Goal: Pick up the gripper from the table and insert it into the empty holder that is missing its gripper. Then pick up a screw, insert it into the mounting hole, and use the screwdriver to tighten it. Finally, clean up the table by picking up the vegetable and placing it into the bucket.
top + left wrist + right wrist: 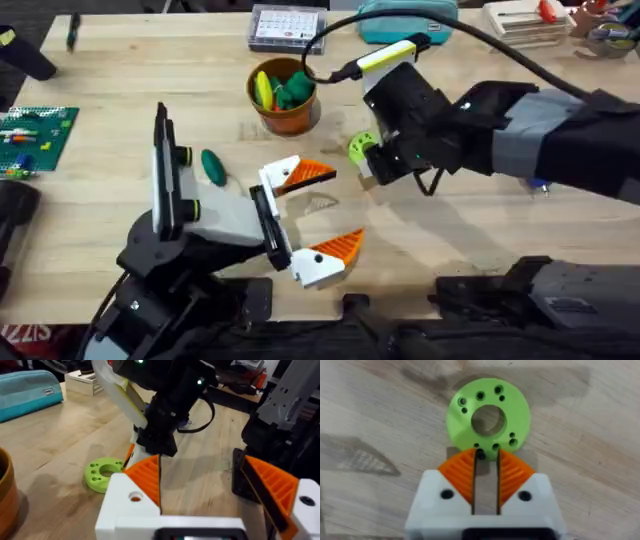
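Right wrist view: right gripper (485, 455) jaws nearly together at holder (488, 413) edge; left gripper (322, 212) jaws spread, empty.

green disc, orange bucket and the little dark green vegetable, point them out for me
green disc (512, 415), right wrist view, on its flat top face beside the central hole
orange bucket (287, 118), overhead view, on its outer wall
dark green vegetable (212, 166), overhead view, on its middle

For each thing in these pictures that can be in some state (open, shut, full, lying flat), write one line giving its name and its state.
Left tool: open, holding nothing.
Right tool: nearly shut, a small dark part between its tips at the disc's edge.
Green disc: lying flat on the table, centre hole empty.
Orange bucket: upright, holding yellow and green toys.
Dark-green vegetable: lying on the table, outside the bucket.
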